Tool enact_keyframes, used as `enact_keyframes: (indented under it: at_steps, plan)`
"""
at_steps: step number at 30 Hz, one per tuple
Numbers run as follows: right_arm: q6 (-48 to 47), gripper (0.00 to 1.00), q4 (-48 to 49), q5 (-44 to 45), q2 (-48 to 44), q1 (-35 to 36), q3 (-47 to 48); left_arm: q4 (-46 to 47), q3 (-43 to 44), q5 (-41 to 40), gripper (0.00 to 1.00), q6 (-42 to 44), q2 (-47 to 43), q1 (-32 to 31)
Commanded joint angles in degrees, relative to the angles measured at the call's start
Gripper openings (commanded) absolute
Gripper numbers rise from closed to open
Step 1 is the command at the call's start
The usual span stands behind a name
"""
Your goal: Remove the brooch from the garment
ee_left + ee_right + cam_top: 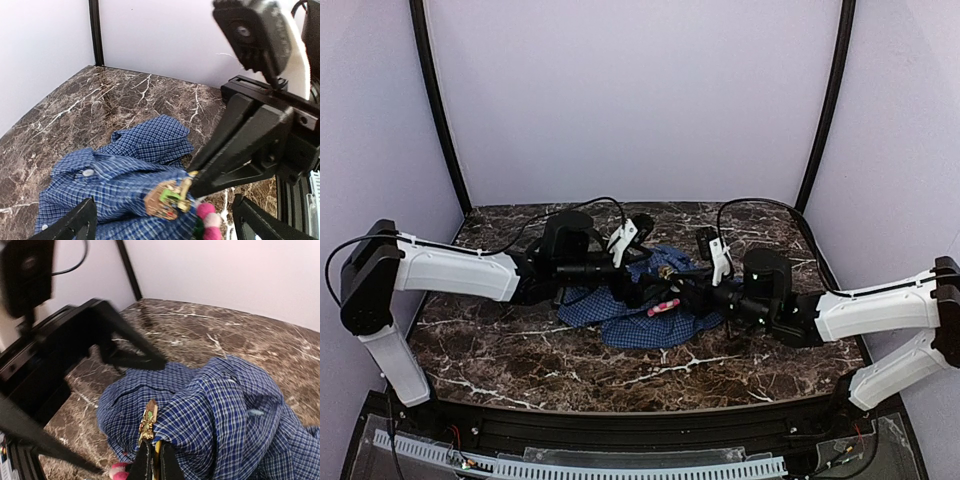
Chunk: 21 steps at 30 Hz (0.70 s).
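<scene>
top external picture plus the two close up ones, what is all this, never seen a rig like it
These are two robot arms bolted to the near edge of a table. The wide picture comes from a fixed camera above and behind them: the white-and-black left arm reaches in from the left, the right arm from the right. The other two come from a camera on each wrist, looking along that arm's own black jaws. On the dark marble-patterned table lies a crumpled blue-and-white checked shirt with a small gold-coloured brooch on it. The right arm's jaws are shut, pinching the brooch's edge. The left arm's jaws stand wide open near the shirt, holding nothing. A small pink-and-white object sits beside the brooch; I cannot tell what it is.
</scene>
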Motion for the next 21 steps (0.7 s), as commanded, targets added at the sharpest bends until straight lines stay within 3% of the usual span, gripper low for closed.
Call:
enact_keyframes:
  at_steps: [1, 6, 11, 17, 20, 21]
  plan:
    - [-12.0, 0.0, 1.4, -18.6, -2.1, -1.7, 1.6, -4.2, 1.7, 8.8, 0.98, 2.3, -3.1, 1.6]
    - [-12.4, 0.0, 1.4, -25.6, -2.9, -4.5, 1.3, -5.1, 0.2, 11.4, 0.98, 2.0, -3.9, 3.6]
    - [-10.1, 0.0, 6.0, -26.9, -1.6, -5.2, -1.0, -4.1, -2.3, 15.5, 0.88, 0.8, -4.2, 4.0]
    - [-5.8, 0.0, 13.8, -30.6, 1.1, -5.2, -3.7, -1.4, -4.5, 19.2, 0.64, -2.1, -2.5, 4.0]
    - [-4.1, 0.0, 15.2, -31.4, 2.1, -5.2, -4.0, -0.1, -4.6, 20.4, 0.45, -3.4, -1.0, 4.0]
    - [-4.0, 0.05, 14.7, -31.0, 2.2, -5.2, -3.9, 0.1, -4.6, 20.4, 0.36, -3.5, -0.7, 4.0]
